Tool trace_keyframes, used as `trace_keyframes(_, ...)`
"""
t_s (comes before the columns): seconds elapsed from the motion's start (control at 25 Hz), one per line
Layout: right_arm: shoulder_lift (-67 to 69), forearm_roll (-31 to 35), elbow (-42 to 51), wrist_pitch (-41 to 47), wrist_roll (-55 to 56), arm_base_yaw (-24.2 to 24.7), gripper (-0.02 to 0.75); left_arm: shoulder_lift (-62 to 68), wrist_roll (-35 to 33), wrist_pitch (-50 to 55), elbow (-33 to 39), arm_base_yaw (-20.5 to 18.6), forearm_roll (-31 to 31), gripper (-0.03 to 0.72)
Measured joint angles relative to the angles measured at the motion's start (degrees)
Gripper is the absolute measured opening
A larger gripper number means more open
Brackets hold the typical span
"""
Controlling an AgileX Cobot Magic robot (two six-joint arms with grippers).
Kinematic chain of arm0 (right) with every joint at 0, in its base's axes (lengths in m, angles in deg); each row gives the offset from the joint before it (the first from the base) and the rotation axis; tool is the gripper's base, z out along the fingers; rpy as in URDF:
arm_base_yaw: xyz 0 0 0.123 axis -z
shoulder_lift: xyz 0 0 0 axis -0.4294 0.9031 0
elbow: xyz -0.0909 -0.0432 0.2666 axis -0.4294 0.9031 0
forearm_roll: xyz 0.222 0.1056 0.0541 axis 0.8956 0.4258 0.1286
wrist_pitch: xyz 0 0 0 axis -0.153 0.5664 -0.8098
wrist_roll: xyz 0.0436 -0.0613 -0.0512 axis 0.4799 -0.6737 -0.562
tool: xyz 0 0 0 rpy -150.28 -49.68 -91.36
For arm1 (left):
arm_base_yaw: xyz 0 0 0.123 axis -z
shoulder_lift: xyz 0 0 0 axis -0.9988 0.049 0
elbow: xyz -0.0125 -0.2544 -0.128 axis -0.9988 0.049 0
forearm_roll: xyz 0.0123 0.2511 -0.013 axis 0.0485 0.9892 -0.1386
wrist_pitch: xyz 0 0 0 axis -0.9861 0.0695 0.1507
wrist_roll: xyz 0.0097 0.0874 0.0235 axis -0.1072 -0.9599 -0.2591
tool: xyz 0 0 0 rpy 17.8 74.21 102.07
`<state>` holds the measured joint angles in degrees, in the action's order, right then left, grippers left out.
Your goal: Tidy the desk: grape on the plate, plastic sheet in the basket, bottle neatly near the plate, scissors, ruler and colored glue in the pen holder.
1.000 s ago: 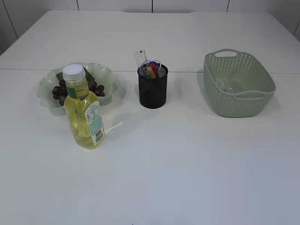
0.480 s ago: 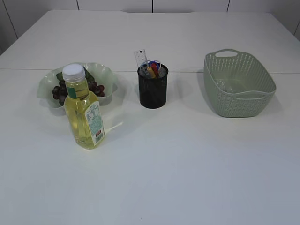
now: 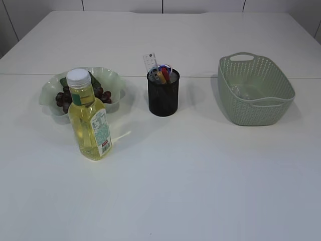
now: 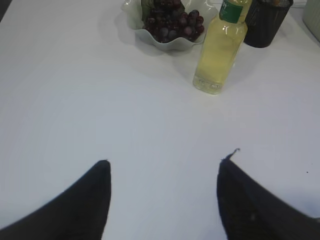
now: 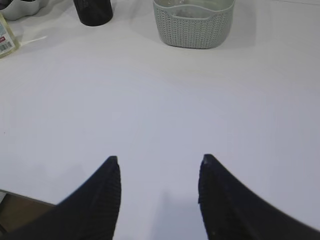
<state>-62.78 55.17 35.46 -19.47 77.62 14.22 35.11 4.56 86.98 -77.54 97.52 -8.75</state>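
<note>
Looks pretty much wrapped up: grapes (image 3: 67, 95) on the plate (image 3: 114, 80), bottle (image 3: 90, 118) upright just beside it, pen holder (image 3: 163, 94) stuffed, something clear in the basket (image 3: 256, 108), and both the left tool (image 4: 162, 165) and right tool (image 5: 159, 162) spread apart holding nothing above the bench (image 3: 200, 181), so probably nothing's left.

At the bottom of the frame the left gripper (image 4: 164, 172) stands with jaws apart over bare white table (image 4: 75, 100). Upper centre, grapes (image 4: 172, 22) fill a scalloped plate (image 4: 167, 44), the bottle (image 4: 218, 52) upright just right. What seems the pen holder (image 4: 267, 22) sits cropped at upper right.
</note>
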Motion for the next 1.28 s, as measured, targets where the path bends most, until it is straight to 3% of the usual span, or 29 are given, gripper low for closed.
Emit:
trace_keyframes(0.2, 0.00, 0.00, 0.00, 0.00, -0.04, 0.00, 0.408, 0.00, 0.00, -0.13, 0.00, 0.00, 0.00, 0.554)
trace_keyframes(0.52, 0.00, 0.00, 0.00, 0.00, -0.04, 0.18, 0.409, 0.00, 0.00, -0.13, 0.00, 0.00, -0.30, 0.559)
trace_keyframes(0.84, 0.00, 0.37, 0.00, -0.13, -0.13, 8.75, 0.409, 0.00, 0.00, -0.13, 0.00, 0.00, -0.30, 0.558)
trace_keyframes(1.28, 0.00, 0.40, 0.00, -0.13, -0.13, 11.41, 0.410, 0.00, 0.00, -0.13, 0.00, -1.90, -0.30, 0.558)
